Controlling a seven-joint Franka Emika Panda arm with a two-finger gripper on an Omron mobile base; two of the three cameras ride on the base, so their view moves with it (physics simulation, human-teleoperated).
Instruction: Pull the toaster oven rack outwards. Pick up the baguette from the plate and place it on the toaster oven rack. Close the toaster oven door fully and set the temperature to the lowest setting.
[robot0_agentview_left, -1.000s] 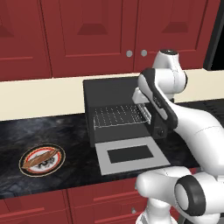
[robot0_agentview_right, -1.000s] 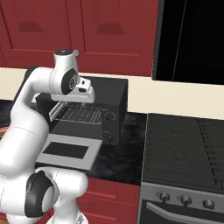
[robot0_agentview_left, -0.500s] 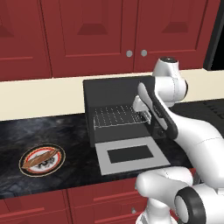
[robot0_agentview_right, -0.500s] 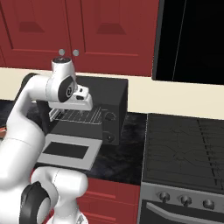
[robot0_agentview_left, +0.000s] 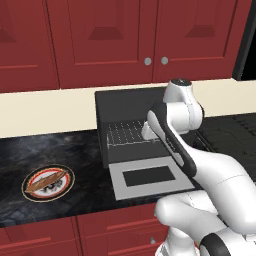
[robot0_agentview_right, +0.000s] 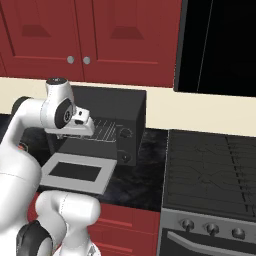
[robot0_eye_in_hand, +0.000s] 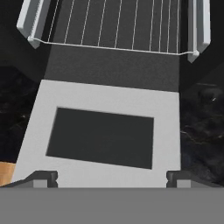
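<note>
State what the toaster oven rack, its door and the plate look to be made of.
Toaster oven rack: thin silvery wire, likely bare metal, seen as fine pale parallel rods.
Toaster oven door: matte light grey panel, perhaps painted metal, with a dark, probably glass, window.
Plate: glossy white with an orange-red ring and a black rim, probably glazed ceramic.

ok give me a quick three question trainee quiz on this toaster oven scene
1. True or false: the toaster oven door lies folded down flat in front of the toaster oven.
2. Where is the baguette?
A. on the toaster oven rack
B. on the plate
C. between the gripper's fingers
3. Fill in: the gripper hangs above the door with its jaws ____ and nothing between them.

Key:
1. True
2. B
3. open
</note>
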